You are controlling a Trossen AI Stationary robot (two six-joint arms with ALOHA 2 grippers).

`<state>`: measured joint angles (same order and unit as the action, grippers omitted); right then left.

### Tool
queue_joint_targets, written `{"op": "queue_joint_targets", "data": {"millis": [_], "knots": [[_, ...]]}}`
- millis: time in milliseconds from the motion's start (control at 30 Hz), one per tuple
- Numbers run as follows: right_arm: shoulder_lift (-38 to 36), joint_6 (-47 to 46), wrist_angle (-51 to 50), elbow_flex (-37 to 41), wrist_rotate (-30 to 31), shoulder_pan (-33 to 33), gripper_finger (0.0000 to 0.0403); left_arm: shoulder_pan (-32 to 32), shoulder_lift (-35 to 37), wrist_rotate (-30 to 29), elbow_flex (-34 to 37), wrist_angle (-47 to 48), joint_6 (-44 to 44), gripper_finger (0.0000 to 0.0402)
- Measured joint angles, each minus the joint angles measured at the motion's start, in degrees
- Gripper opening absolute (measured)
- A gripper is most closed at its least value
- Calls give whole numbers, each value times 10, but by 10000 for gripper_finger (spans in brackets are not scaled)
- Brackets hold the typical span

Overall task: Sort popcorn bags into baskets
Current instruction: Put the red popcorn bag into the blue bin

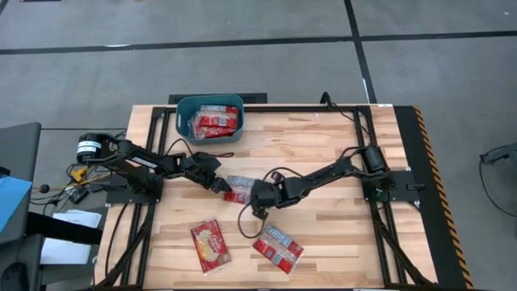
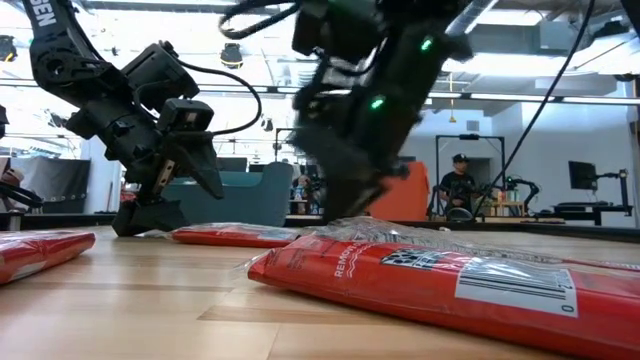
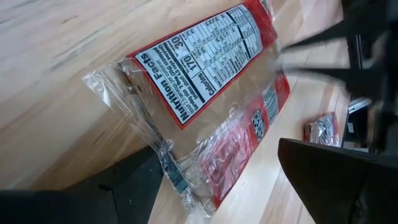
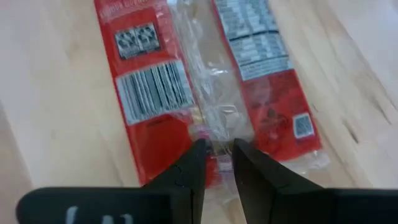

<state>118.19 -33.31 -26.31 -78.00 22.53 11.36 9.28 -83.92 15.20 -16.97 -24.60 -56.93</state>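
Note:
One red popcorn bag (image 1: 238,187) lies back side up in the middle of the table, between my two grippers; the left wrist view shows its nutrition panel (image 3: 193,59). My right gripper (image 4: 219,163) is open over its end toward the table's right. My left gripper (image 3: 230,186) is open at the opposite end, one finger on each side of the clear sealed corner. Two more red bags (image 1: 210,245) (image 1: 277,247) lie flat near the table's near edge. The teal basket (image 1: 184,121) at the far edge holds several red bags (image 1: 216,123). My right gripper is over the clear back seam (image 4: 214,134) running along the middle of the bag, at the bag's end toward the table's right. Its fingers (image 4: 189,168) point down at a slant and run along the bag. The bag lies flat on the table.
Bare wooden table (image 1: 339,234) lies right of the near bags and between the basket and the arms. In the low view the nearest bag (image 2: 450,280) fills the foreground, and a person (image 2: 460,190) stands in the room behind the table.

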Motion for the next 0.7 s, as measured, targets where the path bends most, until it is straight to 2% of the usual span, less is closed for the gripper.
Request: {"op": "queue_joint_targets", "data": {"millis": [300,500,600,700], "knots": [[49,32,105,-10,-18,-13,107,0,-1,2,1,-18,-12,311],[59,45,93,-35,-30,-17,107,0,-1,-1,0,-17,-15,306],[57,49,85,-39,-29,-12,107,0,-2,-9,0,-18,-27,282],[55,53,76,-42,-33,-8,107,0,-2,-22,-1,-18,-38,234]]}}
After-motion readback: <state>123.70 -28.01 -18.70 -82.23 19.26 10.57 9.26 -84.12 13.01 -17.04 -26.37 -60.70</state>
